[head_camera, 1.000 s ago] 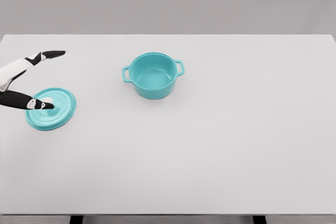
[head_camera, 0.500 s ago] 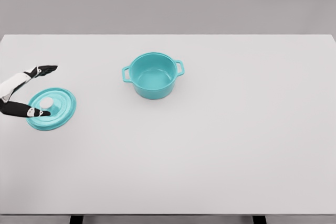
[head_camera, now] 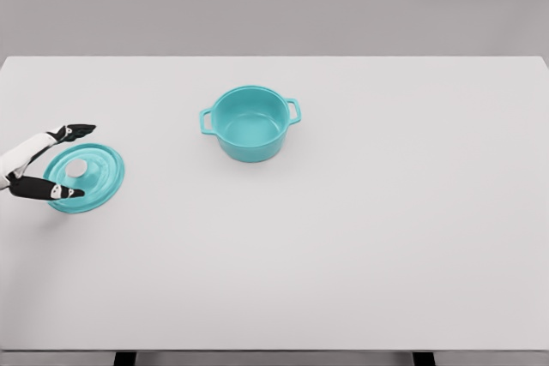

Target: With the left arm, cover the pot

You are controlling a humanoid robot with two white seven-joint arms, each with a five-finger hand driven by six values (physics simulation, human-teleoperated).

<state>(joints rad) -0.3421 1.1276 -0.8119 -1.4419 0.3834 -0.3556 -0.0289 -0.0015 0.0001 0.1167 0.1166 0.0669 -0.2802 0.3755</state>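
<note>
While left hand (head_camera: 39, 160) fingers (head_camera: 75, 130) spread, holding nothing, round glossy teal lid (head_camera: 86, 177) flat beside; pot (head_camera: 250, 123) uncovered.

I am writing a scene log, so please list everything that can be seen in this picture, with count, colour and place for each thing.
pot: one, teal, uncovered and empty, two side handles, on the table a little left of the middle, toward the far side.
lid: one, teal with a pale knob on top, lying flat near the table's left edge, apart from the pot.
table: one, white, filling most of the view.
wall: grey, behind the table.
left hand: one, white with black fingertips, fingers spread on either side of the lid's left part, holding nothing.
right hand: not in view.
</note>
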